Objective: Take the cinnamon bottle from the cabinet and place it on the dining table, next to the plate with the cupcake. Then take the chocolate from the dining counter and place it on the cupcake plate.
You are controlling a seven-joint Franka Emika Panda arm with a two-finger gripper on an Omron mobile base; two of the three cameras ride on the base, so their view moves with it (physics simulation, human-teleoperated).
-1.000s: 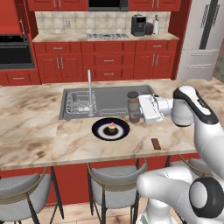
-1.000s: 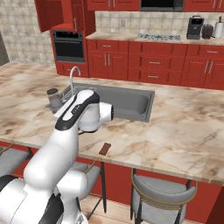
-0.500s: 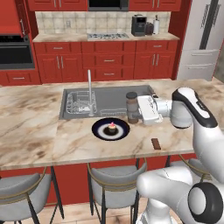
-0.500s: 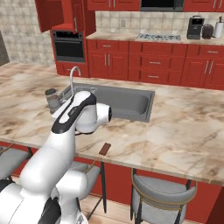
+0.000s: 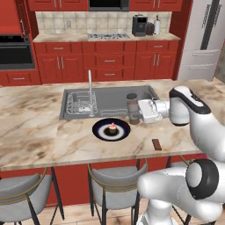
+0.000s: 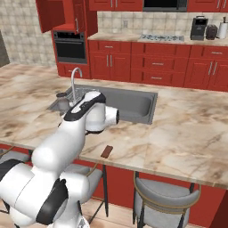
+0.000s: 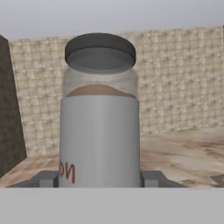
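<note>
Held upright above the dining table, cinnamon bottle is just right of the plate bearing the cupcake. Gripper fingers flank the jar, grasping it. Chocolate lies near the table's front edge.

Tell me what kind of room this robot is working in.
A home kitchen, rendered in simulation. A marble-patterned dining counter with a built-in sink and faucet has stools tucked under it, and behind it run red cabinets with a gas cooktop, a wall oven and a refrigerator.
</note>
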